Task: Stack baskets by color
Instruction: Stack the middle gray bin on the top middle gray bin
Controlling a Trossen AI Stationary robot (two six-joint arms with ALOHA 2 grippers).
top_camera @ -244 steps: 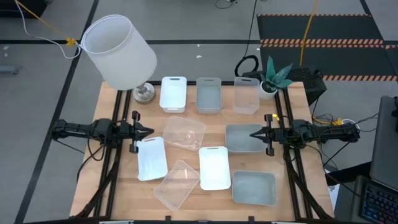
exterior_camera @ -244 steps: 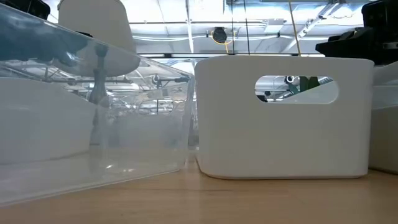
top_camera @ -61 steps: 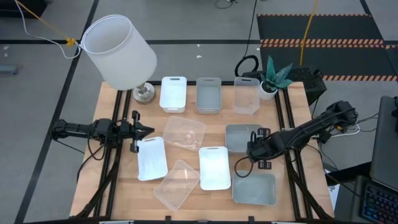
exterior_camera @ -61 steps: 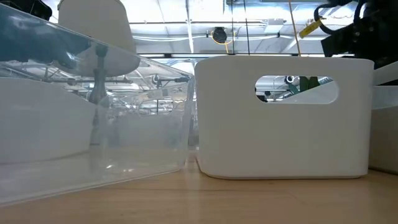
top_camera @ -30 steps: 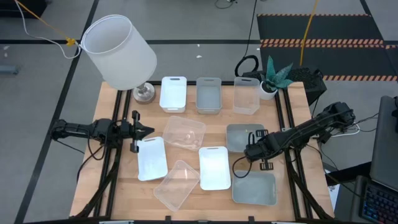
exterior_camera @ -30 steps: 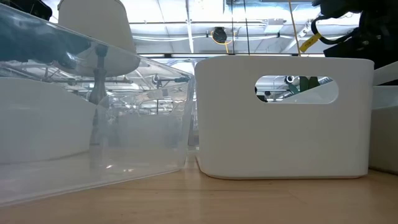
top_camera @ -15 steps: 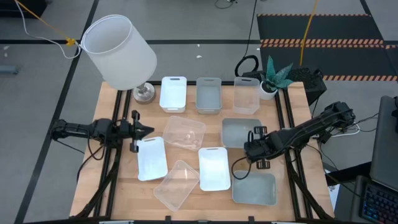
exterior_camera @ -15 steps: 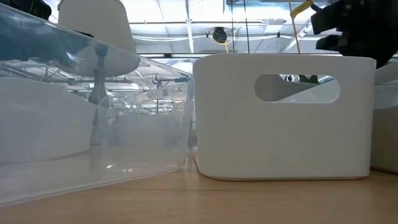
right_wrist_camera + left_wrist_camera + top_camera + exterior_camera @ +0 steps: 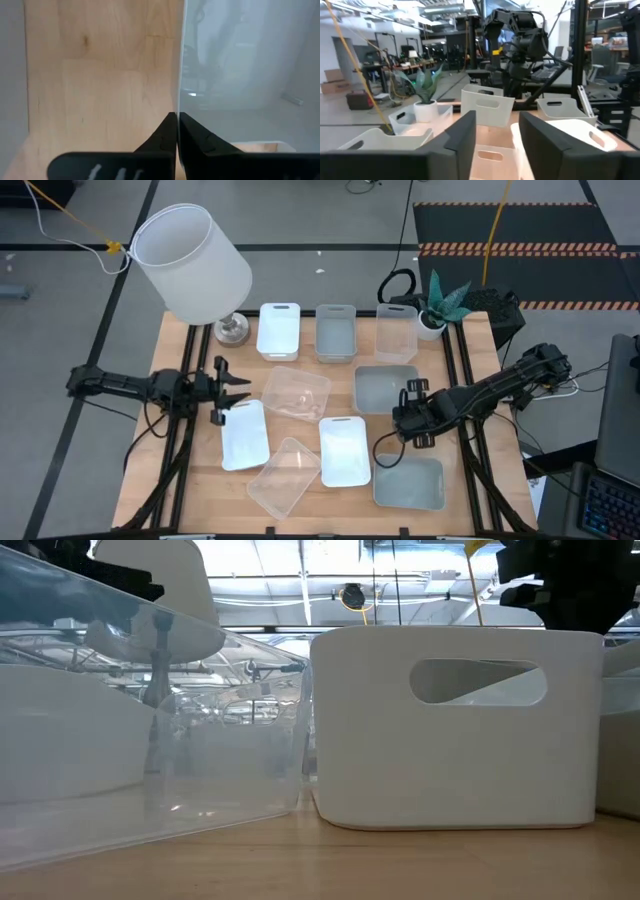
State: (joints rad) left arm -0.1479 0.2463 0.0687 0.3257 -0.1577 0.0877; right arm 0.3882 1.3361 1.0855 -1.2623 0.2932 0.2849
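We see nine shallow, round-cornered baskets spread over the wooden surface (image 9: 200, 480). Along the far edge stand a white basket (image 9: 278, 330) with a handle slot, a grey basket (image 9: 335, 333) and a clear basket (image 9: 397, 333), side by side. Just nearer lies a second grey one (image 9: 380, 388), matte and open-topped, close below the clear one. The right gripper (image 9: 409, 423) sits at this grey one's near right corner, its jaws pressed together on the thin wall, as the right wrist view shows: the two dark fingers (image 9: 170, 131) meet with the edge between them. A third grey one (image 9: 408, 482) rests at the near right corner.

In the middle, a clear one (image 9: 296, 394) lies skewed, another clear one (image 9: 284, 477) is tilted at the near edge, and two white ones lie beside them, one central (image 9: 345, 450), one toward the left (image 9: 244, 434).

The left gripper (image 9: 240, 389) hovers at the left side, above the left white one's far end, jaws parted and holding nothing.

A big white lampshade (image 9: 190, 262) stands at the far left corner, a small potted plant (image 9: 440, 302) at the far right.
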